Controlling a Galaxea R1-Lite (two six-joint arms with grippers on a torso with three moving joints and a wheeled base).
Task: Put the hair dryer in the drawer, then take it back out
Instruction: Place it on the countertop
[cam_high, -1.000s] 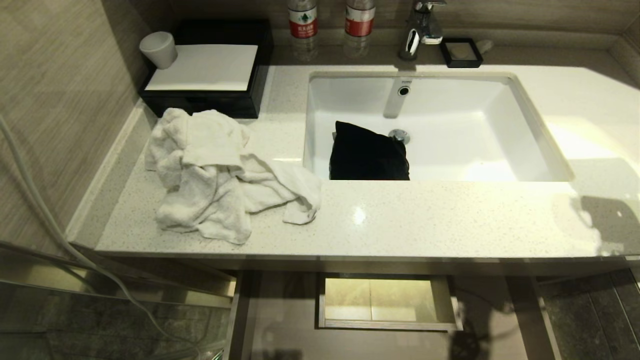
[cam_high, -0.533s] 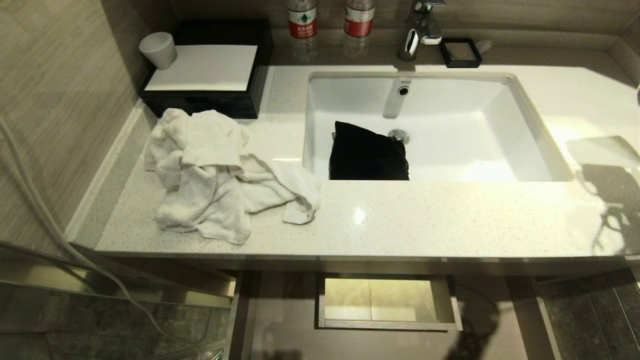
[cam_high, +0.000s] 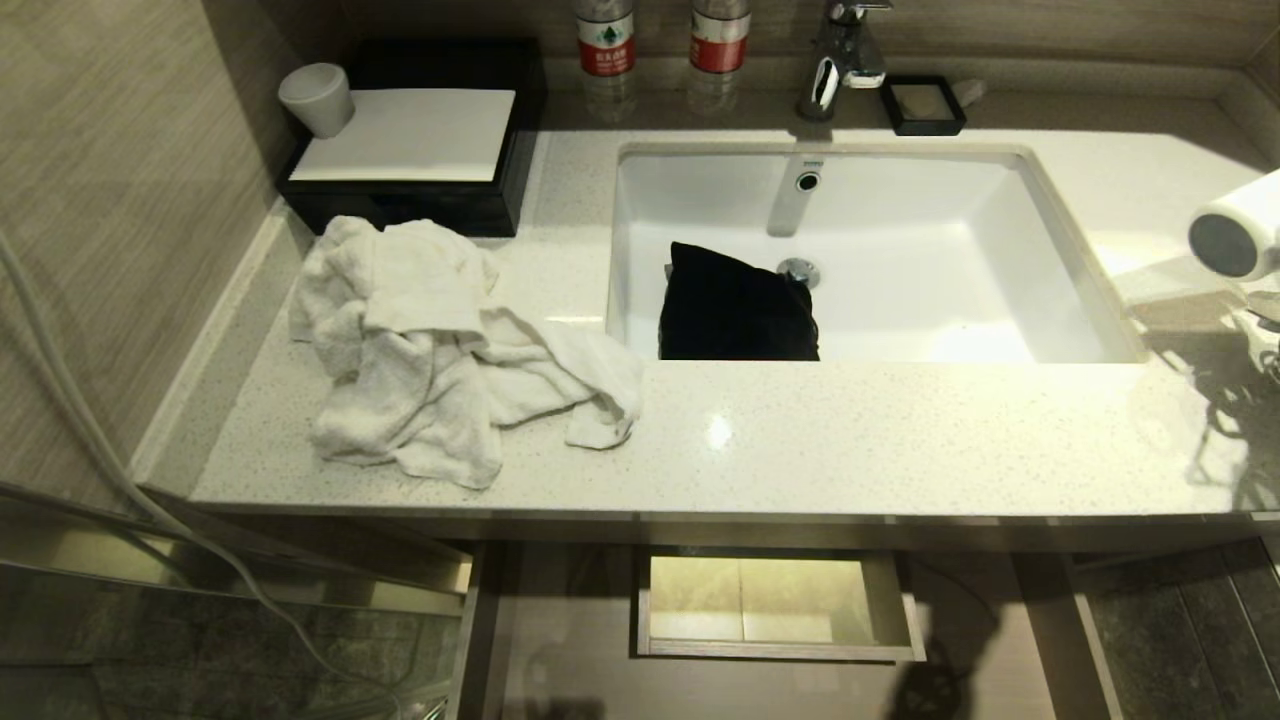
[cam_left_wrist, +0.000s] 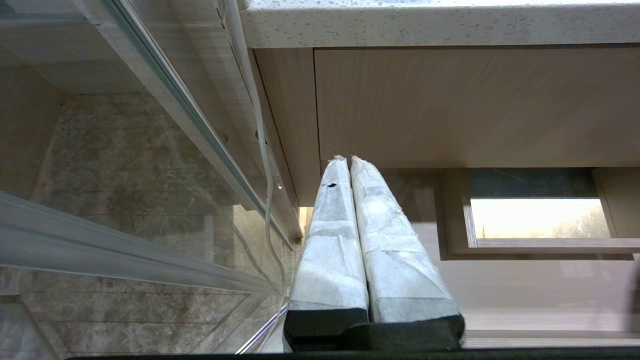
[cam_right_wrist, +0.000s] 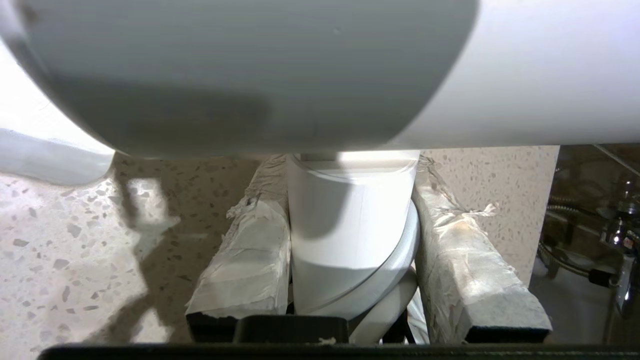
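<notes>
The white hair dryer (cam_high: 1235, 235) hangs over the counter's right end at the edge of the head view, its dark grey round end facing me. In the right wrist view my right gripper (cam_right_wrist: 350, 172) is shut on its white handle (cam_right_wrist: 350, 225), with the barrel (cam_right_wrist: 300, 65) lying across above the fingers. The light-brown drawer (cam_high: 570, 640) stands pulled out below the counter, its boxed cutout (cam_high: 775, 600) in the middle. I see nothing lying on the part of its floor that shows. My left gripper (cam_left_wrist: 348, 160) is shut and empty, low beside the vanity's left end.
A crumpled white towel (cam_high: 440, 350) lies on the counter's left part. A black pouch (cam_high: 735, 310) sits in the sink (cam_high: 1100, 300). At the back are a black box (cam_high: 420, 205) with a cup (cam_high: 316, 98), two bottles (cam_high: 605, 45) and the faucet (cam_high: 840, 60). A glass panel (cam_left_wrist: 125, 175) stands left.
The hair dryer has come down into the head view at the right edge, and its shadow on the counter has moved right and back. The left arm has kept still.
</notes>
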